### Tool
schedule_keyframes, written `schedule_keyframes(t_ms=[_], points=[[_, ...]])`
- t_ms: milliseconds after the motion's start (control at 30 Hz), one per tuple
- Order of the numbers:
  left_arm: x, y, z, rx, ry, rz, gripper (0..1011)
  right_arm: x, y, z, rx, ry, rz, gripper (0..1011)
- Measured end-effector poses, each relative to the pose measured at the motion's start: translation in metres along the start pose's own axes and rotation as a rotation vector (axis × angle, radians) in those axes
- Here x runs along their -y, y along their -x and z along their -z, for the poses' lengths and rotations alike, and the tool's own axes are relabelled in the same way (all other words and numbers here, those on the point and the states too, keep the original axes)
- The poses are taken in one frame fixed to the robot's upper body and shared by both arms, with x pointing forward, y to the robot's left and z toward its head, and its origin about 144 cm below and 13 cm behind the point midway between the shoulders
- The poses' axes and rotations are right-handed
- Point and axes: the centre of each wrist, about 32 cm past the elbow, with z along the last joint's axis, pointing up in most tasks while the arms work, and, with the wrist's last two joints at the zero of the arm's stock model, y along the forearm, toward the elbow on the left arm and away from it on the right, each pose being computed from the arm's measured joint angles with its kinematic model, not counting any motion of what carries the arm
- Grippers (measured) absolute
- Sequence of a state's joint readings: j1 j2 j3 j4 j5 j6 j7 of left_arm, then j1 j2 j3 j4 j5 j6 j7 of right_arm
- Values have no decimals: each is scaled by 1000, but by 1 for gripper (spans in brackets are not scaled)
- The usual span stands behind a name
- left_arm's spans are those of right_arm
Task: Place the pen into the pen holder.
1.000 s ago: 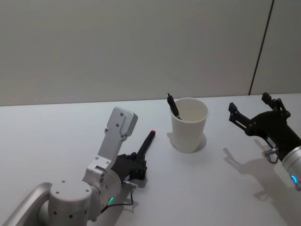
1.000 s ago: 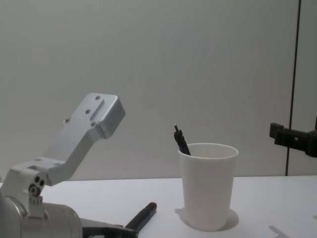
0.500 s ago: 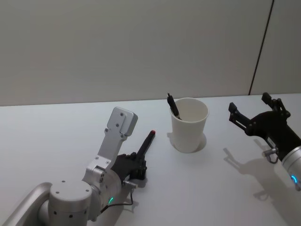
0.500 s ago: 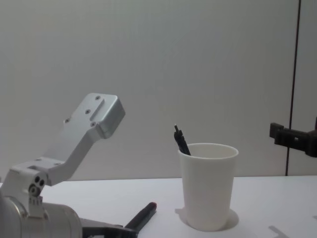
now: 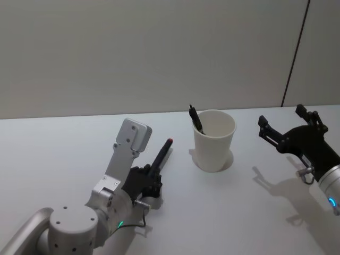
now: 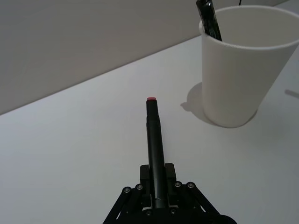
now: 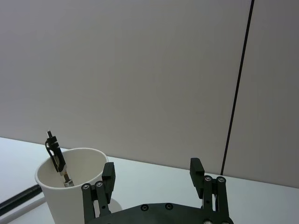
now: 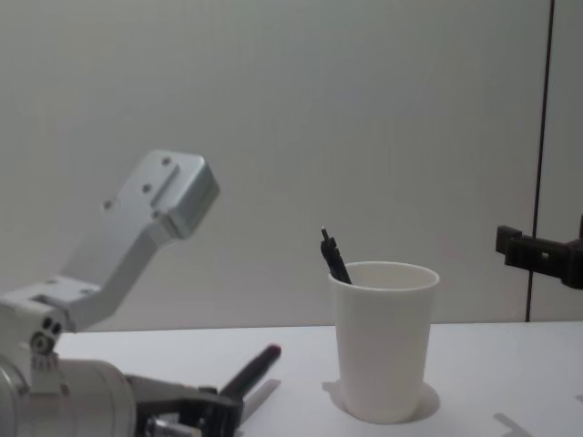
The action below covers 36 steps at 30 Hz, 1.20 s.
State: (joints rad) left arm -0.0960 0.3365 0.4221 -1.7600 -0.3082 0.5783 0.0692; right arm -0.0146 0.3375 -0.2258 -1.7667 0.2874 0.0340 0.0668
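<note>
Left jaws pinch a slim red-tipped pen (image 5: 162, 153) near the tapered paper cup (image 5: 212, 152).

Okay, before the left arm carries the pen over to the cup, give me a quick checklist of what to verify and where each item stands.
1. Grip: left gripper has its jaws shut on the pen near its back end: ok.
2. Pen off the table: red tip raised, pointing toward the pen holder: ok.
3. Pen holder upright: ok.
4. Room inside: another black pen leans on the far-left rim, the rest of the mouth is open: ok.
5. Path: right gripper hovers open to the holder's right, apart from it: ok.
6. Tip above the rim: not ok, it sits lower in the chest view.
</note>
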Motion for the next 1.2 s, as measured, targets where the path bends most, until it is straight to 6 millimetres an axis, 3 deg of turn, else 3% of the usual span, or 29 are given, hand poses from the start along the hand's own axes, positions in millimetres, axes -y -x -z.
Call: schedule_keyframes(t_ms=[733,1200], points=[[-28,-16,3,81,294,-140,189,0,0,0,0,0,0,1001],[-35,-25,1,124,493,-181,189,0,0,0,0,0,0,1001]])
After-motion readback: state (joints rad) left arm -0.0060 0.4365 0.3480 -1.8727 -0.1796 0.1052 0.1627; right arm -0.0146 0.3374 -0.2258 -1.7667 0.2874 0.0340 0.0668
